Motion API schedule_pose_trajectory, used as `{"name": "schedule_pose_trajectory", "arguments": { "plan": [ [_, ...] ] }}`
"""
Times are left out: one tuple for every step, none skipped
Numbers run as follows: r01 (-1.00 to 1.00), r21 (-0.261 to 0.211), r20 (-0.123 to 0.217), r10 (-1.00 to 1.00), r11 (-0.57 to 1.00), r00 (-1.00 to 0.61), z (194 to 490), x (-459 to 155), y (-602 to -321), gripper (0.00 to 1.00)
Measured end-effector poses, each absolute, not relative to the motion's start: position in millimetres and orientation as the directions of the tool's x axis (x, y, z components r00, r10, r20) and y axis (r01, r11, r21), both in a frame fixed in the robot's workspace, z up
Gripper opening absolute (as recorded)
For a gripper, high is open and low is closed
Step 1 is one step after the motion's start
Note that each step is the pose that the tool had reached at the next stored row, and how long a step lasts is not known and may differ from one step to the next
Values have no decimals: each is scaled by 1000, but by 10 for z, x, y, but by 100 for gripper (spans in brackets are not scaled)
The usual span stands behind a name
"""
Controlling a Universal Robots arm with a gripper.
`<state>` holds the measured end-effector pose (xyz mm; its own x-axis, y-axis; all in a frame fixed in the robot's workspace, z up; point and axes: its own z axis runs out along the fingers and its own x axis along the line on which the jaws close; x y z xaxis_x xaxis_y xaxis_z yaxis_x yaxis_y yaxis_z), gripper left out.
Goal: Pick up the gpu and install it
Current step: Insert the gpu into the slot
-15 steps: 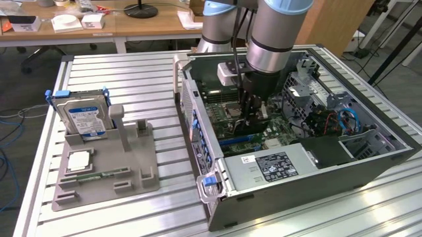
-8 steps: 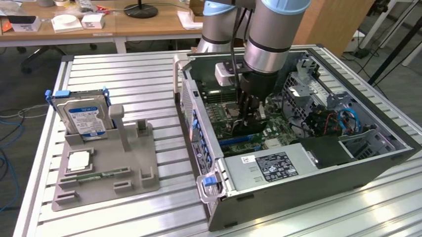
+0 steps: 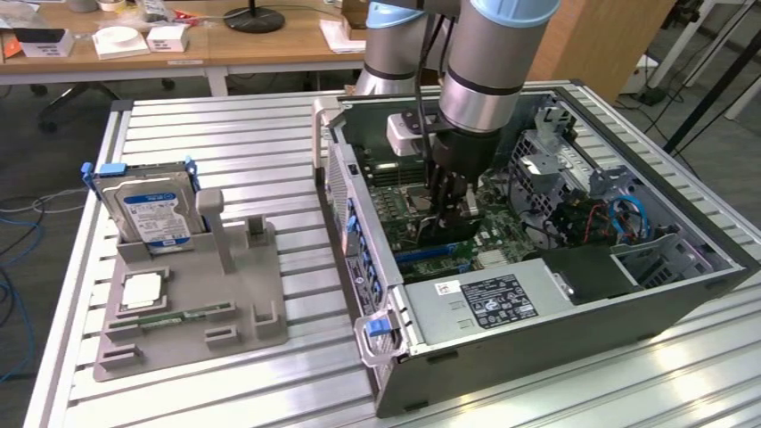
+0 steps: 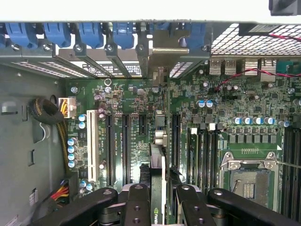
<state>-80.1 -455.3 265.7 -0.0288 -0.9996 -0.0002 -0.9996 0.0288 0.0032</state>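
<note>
**GPU held on edge over the motherboard**

While the arm reaches down into the open computer case (image 3: 666,267), its gripper (image 3: 450,207) sits low over the motherboard (image 3: 398,201), with the fingers (image 4: 137,203) drawn narrow and clamped on the gpu (image 4: 158,188). In the wrist view the card stands on edge between the two black fingers, seen along its thin top edge, and runs away from the camera across the motherboard towards the row of blue slot clips (image 4: 89,35) at the case's rear wall. Its metal bracket (image 4: 160,59) stands at that rear wall, among the slot covers. The card lines up with the expansion slots (image 4: 126,146) on the motherboard, just beside the long black ones; whether it is seated in a slot cannot be told. The empty CPU socket (image 4: 247,181) lies on the same board, to one side of the card.

In the exterior view the case lies on its side on a slatted metal table (image 3: 238,134), with the power supply (image 3: 494,303) at its near end. Beside the case, towards the exterior view's left, a grey parts holder (image 3: 196,303) carries a blue-labelled hard drive (image 3: 149,209) standing upright, and a small green memory stick (image 3: 178,316) standing on its long edge.
</note>
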Motion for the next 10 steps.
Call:
{"name": "schedule_pose_trajectory", "arguments": {
  "plan": [
    [-1000, 3, 0, -1000, 29, -29, 2653, -801, -4553, 26],
    [-1000, 3, 0, -1000, 29, -29, 2649, -801, -4553, 26],
    [-1000, 3, 0, -1000, 29, -29, 2643, -801, -4553, 26],
    [-1000, 3, 0, -1000, 29, -29, 2637, -801, -4553, 26],
    [-1000, 3, 0, -1000, 29, -29, 2632, -801, -4553, 26],
    [-1000, 3, 0, -1000, 29, -29, 2630, -801, -4553, 26],
    [-1000, 3, 0, -1000, 29, -29, 2629, -802, -4553, 26],
    [-1000, 3, 0, -1000, 29, -29, 2627, -801, -4553, 26],
    [-1000, 3, 0, -1000, 29, -29, 2624, -802, -4553, 26],
    [-1000, 3, 0, -1000, 29, -29, 2621, -802, -4553, 26]
  ]
}}
